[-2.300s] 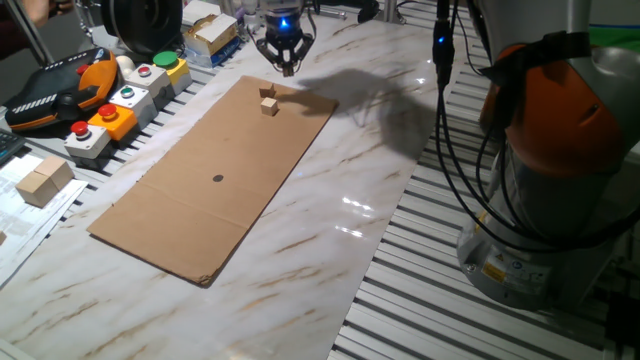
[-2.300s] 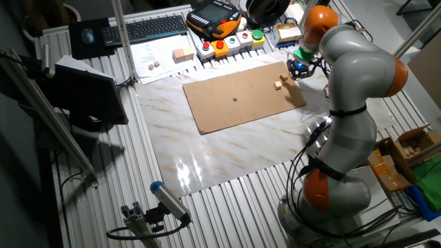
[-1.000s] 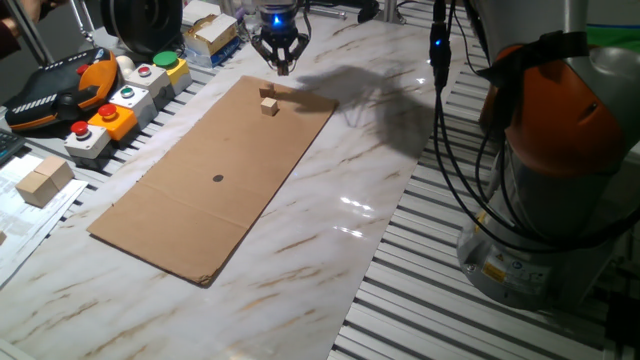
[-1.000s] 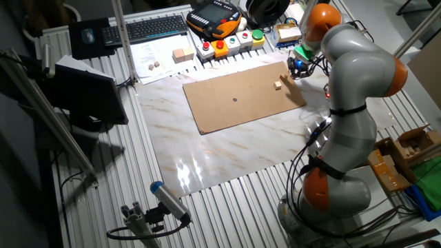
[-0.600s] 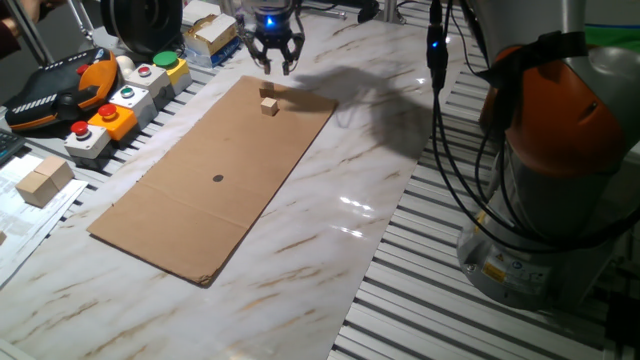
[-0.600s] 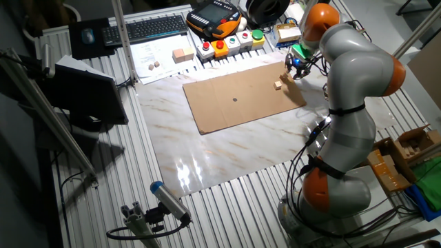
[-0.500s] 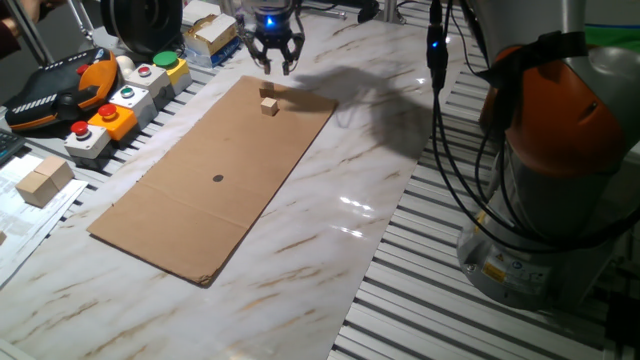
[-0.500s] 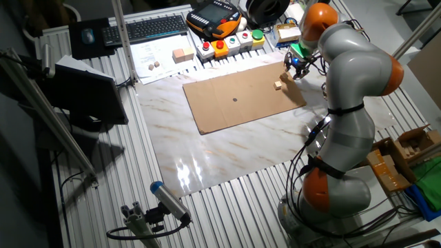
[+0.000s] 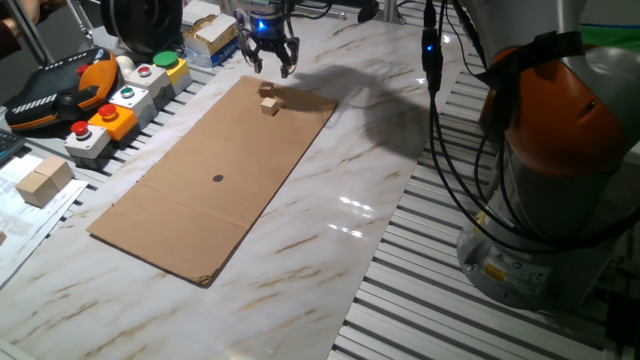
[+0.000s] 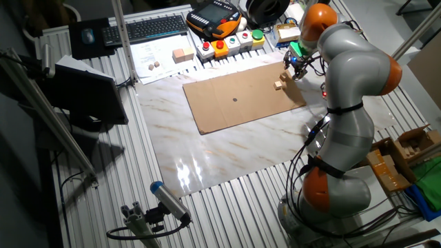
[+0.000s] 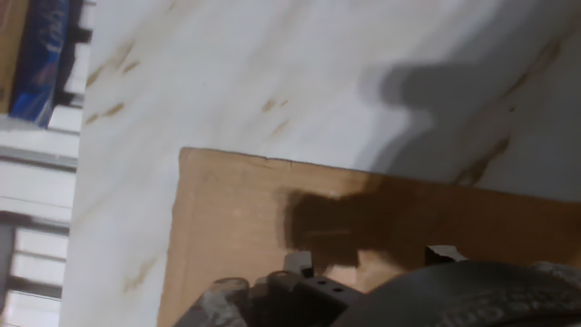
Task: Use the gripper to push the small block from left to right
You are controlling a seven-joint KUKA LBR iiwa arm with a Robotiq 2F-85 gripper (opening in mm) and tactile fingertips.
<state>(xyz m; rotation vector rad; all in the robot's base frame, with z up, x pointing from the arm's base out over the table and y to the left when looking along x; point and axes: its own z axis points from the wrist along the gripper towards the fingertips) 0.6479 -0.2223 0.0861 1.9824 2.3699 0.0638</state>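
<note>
From one fixed view, nearest lies the marble worktop (image 9: 330,240), then the cardboard sheet (image 9: 215,170) with a dark dot (image 9: 218,179). Near the sheet's far corner sits the block (image 9: 268,103), and just beyond it the gripper (image 9: 268,68) hangs with fingers spread apart, empty, blue light above. The other fixed view alone shows the keyboard (image 10: 153,27) and the whole arm (image 10: 355,83); there the block (image 10: 278,85) lies just beside the gripper (image 10: 295,70). The hand view shows the sheet's corner (image 11: 272,218) under shadow; a block is partly in sight.
</note>
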